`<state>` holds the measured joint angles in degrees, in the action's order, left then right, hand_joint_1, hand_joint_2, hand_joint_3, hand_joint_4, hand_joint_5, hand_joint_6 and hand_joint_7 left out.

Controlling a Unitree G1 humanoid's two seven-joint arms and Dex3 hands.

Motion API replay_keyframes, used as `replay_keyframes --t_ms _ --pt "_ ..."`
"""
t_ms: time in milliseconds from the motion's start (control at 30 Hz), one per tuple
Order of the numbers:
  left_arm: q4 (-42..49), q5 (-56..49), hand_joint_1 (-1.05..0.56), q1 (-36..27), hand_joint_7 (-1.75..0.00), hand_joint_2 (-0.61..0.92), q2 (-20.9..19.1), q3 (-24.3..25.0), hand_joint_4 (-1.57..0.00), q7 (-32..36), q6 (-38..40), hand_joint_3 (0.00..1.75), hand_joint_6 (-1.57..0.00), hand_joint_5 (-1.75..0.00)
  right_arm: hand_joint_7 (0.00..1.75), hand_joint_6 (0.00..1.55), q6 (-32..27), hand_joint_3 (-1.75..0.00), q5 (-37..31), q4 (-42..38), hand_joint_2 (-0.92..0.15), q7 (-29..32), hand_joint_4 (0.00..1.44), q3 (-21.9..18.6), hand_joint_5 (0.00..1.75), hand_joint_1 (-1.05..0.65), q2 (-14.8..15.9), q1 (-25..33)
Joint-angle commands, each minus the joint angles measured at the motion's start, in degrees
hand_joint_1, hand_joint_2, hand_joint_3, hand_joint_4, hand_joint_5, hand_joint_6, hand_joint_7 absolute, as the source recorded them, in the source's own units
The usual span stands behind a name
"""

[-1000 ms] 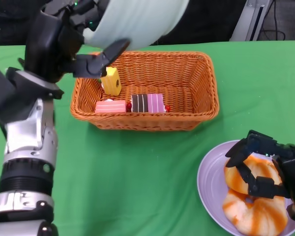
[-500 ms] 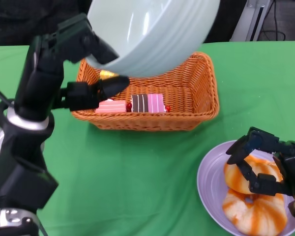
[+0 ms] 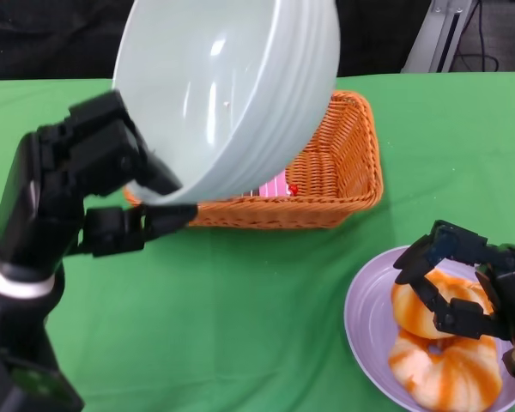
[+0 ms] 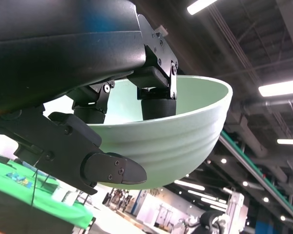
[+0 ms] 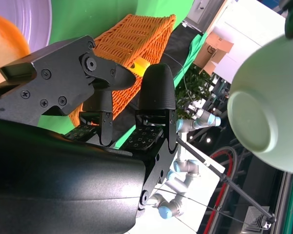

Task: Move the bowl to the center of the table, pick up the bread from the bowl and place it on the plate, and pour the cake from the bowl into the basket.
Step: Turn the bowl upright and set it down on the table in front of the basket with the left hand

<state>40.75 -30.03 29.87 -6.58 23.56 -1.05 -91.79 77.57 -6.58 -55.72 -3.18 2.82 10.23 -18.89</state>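
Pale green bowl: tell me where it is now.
In the head view, the pale green bowl is tilted in the left hand, raised over the orange wicker basket's left side.

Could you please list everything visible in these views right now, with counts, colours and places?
bowl: one, pale green, empty, tilted in the air over the basket's left part.
basket: one, orange wicker, far middle of the table.
cake: pink piece showing under the bowl's edge; others hidden.
plate: one, lilac, near right.
bread: two orange-white pieces on the plate.
table: green cloth.
left hand: black, grips the bowl.
right hand: black, over the bread, fingers closed.
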Motion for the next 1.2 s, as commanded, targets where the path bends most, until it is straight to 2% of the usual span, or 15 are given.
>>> replay_keyframes --t_ms 33,167,300,333,400,500,700,733,833,967,1033,1100,1167,1200 --pt "-2.6 -1.9 -0.28 -3.1 -1.73 0.9 -2.9 0.4 -0.79 2.1 -0.7 0.49 -0.58 -1.75 1.25 0.7 -0.6 -0.76 1.6 1.2 -0.67 -0.3 0.83 -1.1 1.2 -0.09 0.5 1.0" --pt "-3.9 -4.6 -0.28 -6.6 -1.66 0.87 -5.8 -0.5 -0.82 4.1 -0.7 0.44 -0.64 -1.75 1.26 0.7 -1.0 -0.77 1.5 2.1 -0.66 -0.6 0.83 -1.4 1.21 -0.09 0.3 1.4" --pt "-4.2 -7.8 -0.32 -9.5 -1.6 0.92 -8.1 -0.6 -0.78 7.7 -0.7 0.4 -0.64 -1.74 1.26 0.7 -1.1 -0.77 1.2 2.8 -0.67 -0.5 0.83 -1.8 1.21 -0.08 0.1 1.6" --pt "-4.2 -8.6 -0.3 -10.4 -1.58 0.92 -8.7 -0.6 -0.76 8.8 -0.7 0.38 -0.62 -1.75 1.26 0.7 -1.2 -0.82 1.2 3.0 -0.64 -0.5 0.84 -1.9 1.21 -0.06 0.0 1.7" --pt "-4.4 -10.9 -0.26 -11.8 -1.63 0.92 -10.0 -0.4 -0.74 10.9 -0.7 0.34 -0.57 -1.75 1.26 0.7 -1.9 -0.88 1.2 3.7 -0.61 -0.6 0.84 -2.0 1.21 -0.06 -0.1 1.9" --pt "-5.7 -16.3 -0.18 -13.0 -1.73 0.92 -11.3 0.5 -0.74 15.3 -0.7 0.3 -0.54 -1.75 1.24 0.71 -2.6 -0.88 1.4 4.3 -0.61 -0.8 0.83 -2.1 1.2 -0.07 -0.2 2.2" --pt "-8.3 -27.8 -0.15 -14.9 -1.75 0.92 -14.2 1.6 -0.72 24.2 -0.7 0.3 -0.53 -1.75 1.23 0.72 -3.2 -0.87 0.4 5.1 -0.62 -0.3 0.84 -2.6 1.19 -0.07 0.0 2.4" --pt "-8.9 -29.7 -0.15 -15.3 -1.61 0.92 -14.9 1.4 -0.69 25.7 -0.7 0.27 -0.58 -1.75 1.23 0.72 -3.3 -0.87 0.4 5.3 -0.62 -0.4 0.84 -2.6 1.19 -0.08 0.0 2.5" --pt "-9.8 -34.5 -0.15 -15.7 -1.51 0.92 -16.0 1.0 -0.66 30.7 -0.5 0.26 -0.63 -1.75 1.23 0.71 -3.6 -0.87 0.4 5.6 -0.62 -0.5 0.84 -2.6 1.19 -0.08 0.1 2.6" --pt "-11.7 -40.3 -0.17 -17.1 -1.46 0.92 -18.9 -2.7 -0.65 39.8 2.4 0.26 -0.65 -1.74 1.23 0.71 -3.9 -0.87 0.7 6.1 -0.62 -0.6 0.84 -2.6 1.19 -0.08 0.2 2.7" --pt "-12.6 -42.5 -0.23 -18.6 -1.28 0.92 -21.6 -5.6 -0.62 44.1 3.6 0.26 -0.72 -1.74 1.23 0.71 -4.1 -0.88 1.1 6.3 -0.62 -0.8 0.84 -2.7 1.19 -0.07 0.4 2.6" --pt "-13.3 -44.5 -0.25 -19.4 -1.23 0.92 -23.8 -9.2 -0.62 49.4 5.5 0.25 -0.73 -1.74 1.25 0.7 -4.3 -0.85 1.2 6.6 -0.64 -0.8 0.84 -2.8 1.18 -0.08 0.4 2.7" --pt "-14.4 -46.6 -0.25 -20.1 -1.24 0.92 -25.9 -13.3 -0.62 55.4 8.5 0.28 -0.73 -1.74 1.26 0.69 -4.4 -0.84 1.4 7.0 -0.64 -0.9 0.84 -2.7 1.19 -0.08 0.4 2.9" --pt "-14.9 -47.6 -0.24 -20.3 -1.31 0.92 -27.1 -15.5 -0.62 58.5 10.3 0.31 -0.7 -1.75 1.26 0.69 -4.5 -0.83 1.5 7.2 -0.65 -1.0 0.84 -2.7 1.19 -0.08 0.4 3.0"
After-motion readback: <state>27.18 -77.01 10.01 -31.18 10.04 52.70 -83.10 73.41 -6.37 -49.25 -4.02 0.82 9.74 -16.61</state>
